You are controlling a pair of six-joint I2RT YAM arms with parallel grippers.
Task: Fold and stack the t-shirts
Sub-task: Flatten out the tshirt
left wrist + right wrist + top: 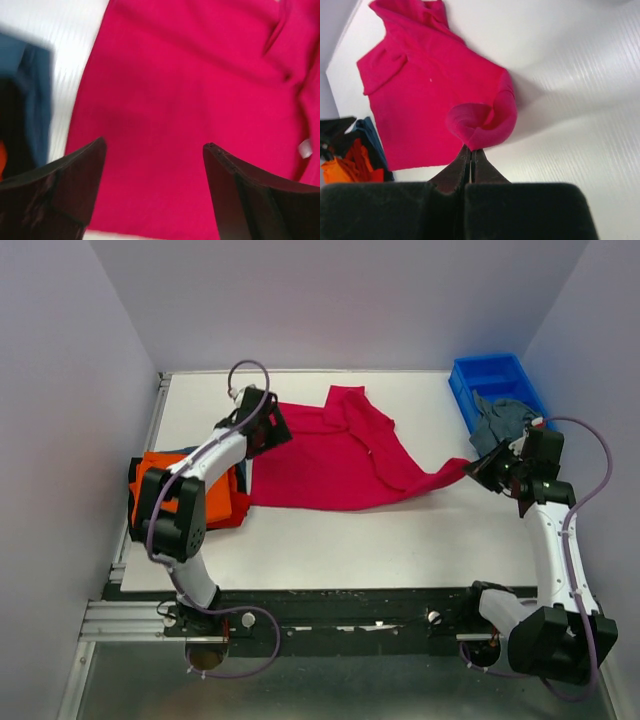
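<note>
Though under left fingers (55, 195), tee (340, 465) (between right fingers (454, 174)).

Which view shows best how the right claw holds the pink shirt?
Right wrist view: the right claw is shut on a bunched corner of the pink shirt. The top view shows it small; the left wrist view, only flat cloth.

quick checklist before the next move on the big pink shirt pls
1. Corner grip: ok, right gripper is shut on the crimson shirt.
2. Free hand ready: ok, left gripper is open and holds nothing.
3. Free hand placed: ok, it hangs over the shirt's left part.
4. Shirt flat: not ok, far sleeve is folded over and the right corner is pulled up.
5. Space beside the folded stack: ok, a strip of table shows between.
6. Next tee: ok, grey-blue shirt lies in the blue bin.
</note>
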